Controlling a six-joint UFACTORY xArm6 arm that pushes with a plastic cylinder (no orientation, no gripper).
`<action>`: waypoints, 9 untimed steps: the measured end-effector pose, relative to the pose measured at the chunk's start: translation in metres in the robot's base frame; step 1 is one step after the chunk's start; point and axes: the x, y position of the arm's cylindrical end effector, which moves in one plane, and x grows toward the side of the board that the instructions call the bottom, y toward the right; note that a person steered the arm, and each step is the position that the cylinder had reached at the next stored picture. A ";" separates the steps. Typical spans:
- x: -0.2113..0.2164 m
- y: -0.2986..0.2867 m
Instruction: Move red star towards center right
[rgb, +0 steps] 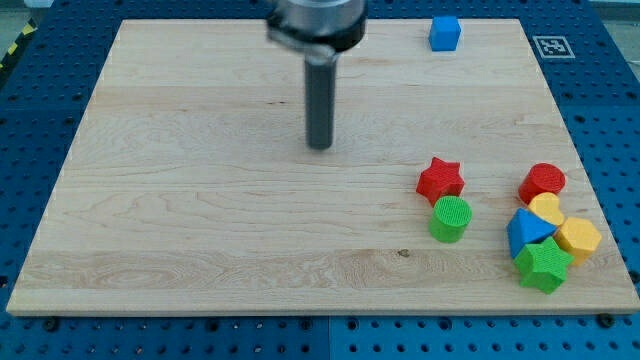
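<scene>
Wooden board (200, 230) lying on a blue pegboard (40, 90), with positions given relative to the red star (440, 180). Nearest the view's bottom, a green star (543, 264) is sitting well to the star's right and below it, touching a blue block (524, 232) and a yellow hexagon (579, 239); a yellow heart (546, 208) and a red cylinder (542, 182) are completing this cluster toward the board's right edge. A green cylinder (450, 219) is standing just below the red star, nearly touching it. The red star itself is lying right of centre in the board's lower half. My tip (320, 146) is resting on the board up and to the star's left, well apart from it, touching no block and carrying nothing. A blue cube (445, 33) is sitting far above the star, at the top edge.
</scene>
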 end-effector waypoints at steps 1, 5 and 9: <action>0.070 0.029; 0.070 0.142; 0.038 0.162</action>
